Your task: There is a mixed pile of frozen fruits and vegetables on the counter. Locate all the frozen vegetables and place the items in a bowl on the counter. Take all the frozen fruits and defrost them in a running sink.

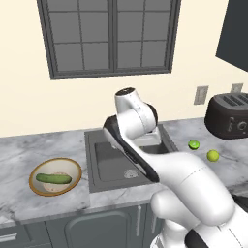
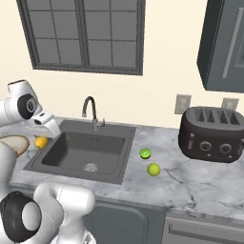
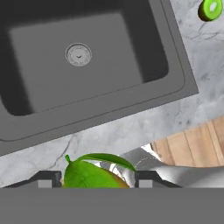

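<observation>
Cucumber lies inside the bowl on the counter left of the sink, so one vegetable is judged placed. The gripper is clamped on the yellow-orange round item, whose green leaf shows between the fingertips in the hand view; in the right base view it hangs beside the sink's left edge, near the bowl, and is not yet set down. The two other fruits, the darker green ball and the yellow-green ball, sit close together on the counter right of the sink, near the toaster. The basin appears dry, with no water visible at the faucet. Remaining, in my judgement: deposit the held fruit in the sink, move both other fruits into the sink, and start the water.
</observation>
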